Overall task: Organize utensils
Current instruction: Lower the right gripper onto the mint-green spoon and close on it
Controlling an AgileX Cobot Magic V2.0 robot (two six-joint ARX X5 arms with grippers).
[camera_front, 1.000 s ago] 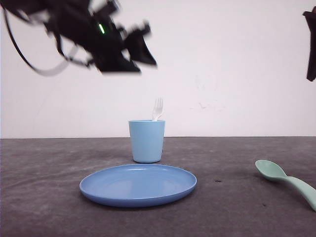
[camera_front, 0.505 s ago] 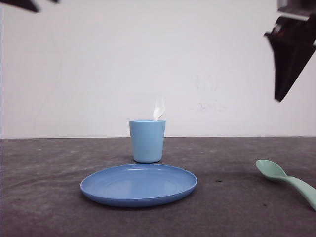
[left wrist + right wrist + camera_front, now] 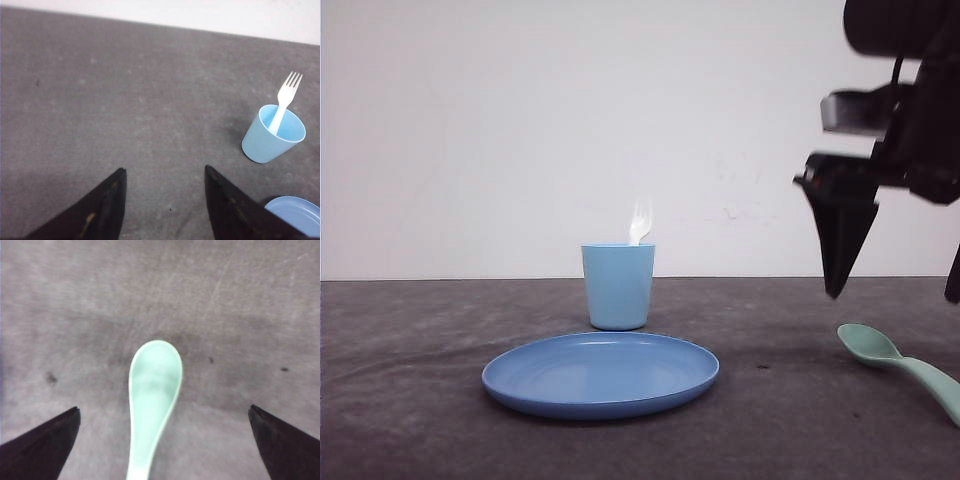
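The right tool (image 3: pixel 162 440) hangs above the desk (image 3: pixel 420 400) with fingers spread wide, the mint spoon (image 3: pixel 152 395) lying flat between them, untouched, near the desk's right edge. The left tool (image 3: pixel 165 205) is also spread, over bare desk. The white fork (image 3: pixel 640 222) stands in the blue cup (image 3: pixel 618 287), behind the blue plate (image 3: pixel 600 373).

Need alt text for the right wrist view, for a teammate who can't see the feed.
A pale mint-green spoon lies bowl-up on the dark grey table, centred between the wide-open fingers of the right gripper, which hangs above it without touching. The spoon's handle runs toward the camera and out of frame. A few small dark specks mark the table nearby.
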